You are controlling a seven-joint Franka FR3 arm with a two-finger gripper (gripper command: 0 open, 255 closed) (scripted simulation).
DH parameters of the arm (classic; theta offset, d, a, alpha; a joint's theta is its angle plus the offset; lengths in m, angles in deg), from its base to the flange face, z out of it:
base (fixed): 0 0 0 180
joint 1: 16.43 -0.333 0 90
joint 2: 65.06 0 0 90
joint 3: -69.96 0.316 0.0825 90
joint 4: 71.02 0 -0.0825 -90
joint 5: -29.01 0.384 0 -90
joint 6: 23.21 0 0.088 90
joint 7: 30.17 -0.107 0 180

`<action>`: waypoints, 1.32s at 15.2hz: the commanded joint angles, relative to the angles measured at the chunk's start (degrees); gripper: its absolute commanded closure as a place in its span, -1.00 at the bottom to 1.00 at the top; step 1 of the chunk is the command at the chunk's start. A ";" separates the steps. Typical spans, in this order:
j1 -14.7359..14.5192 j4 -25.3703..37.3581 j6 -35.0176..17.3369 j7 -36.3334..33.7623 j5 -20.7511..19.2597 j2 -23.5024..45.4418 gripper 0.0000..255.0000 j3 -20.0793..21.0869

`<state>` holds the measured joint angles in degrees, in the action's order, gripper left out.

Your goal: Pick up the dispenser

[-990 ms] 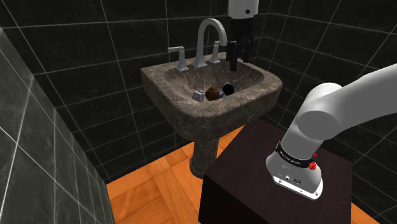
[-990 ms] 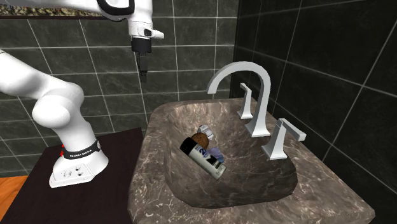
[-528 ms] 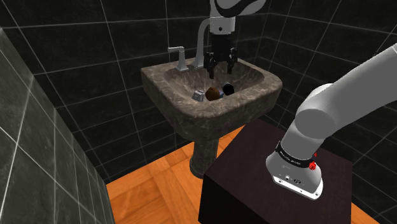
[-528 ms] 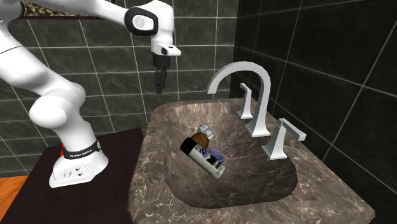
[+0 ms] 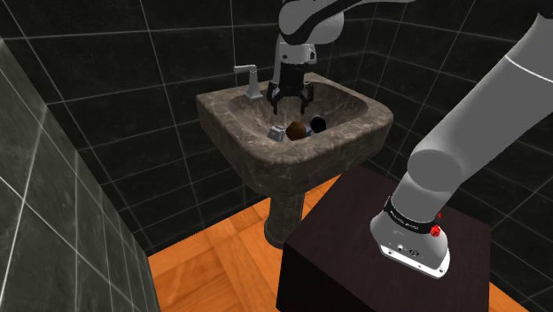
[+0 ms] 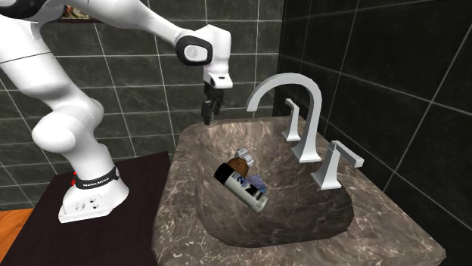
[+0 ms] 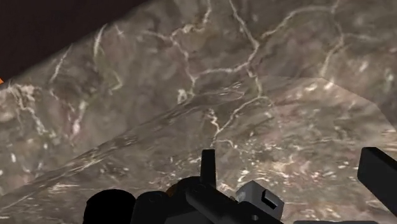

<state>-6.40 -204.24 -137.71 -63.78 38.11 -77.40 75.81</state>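
The black gripper point(image 6: 207, 115) hangs over the far rim of the marbled sink point(image 6: 378, 227), upper middle of the second exterior view and left of the curved faucet point(image 6: 287, 78). Its fingers are spread wide and hold nothing. The dispenser point(image 6: 243, 185) lies on its side in the basin at mid-frame, below and right of the gripper and apart from it.

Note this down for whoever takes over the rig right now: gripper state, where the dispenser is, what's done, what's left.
Gripper: open and empty, hanging over the sink basin.
Dispenser: silvery grey, lying in the basin beside a black-capped can; the gripper is not touching it.
Done: approach only, nothing gripped.
Left: lower, close on the dispenser, lift it out.
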 commanded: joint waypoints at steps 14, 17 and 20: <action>5.44 10.36 -20.27 -18.93 12.08 26.47 -1.00 -4.46; 5.48 10.05 -22.15 -18.12 12.70 28.12 -1.00 -4.26; 5.58 9.86 -23.99 -17.30 13.33 29.86 -1.00 -4.00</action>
<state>-1.02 -194.17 -161.08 -81.39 51.13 -48.34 71.90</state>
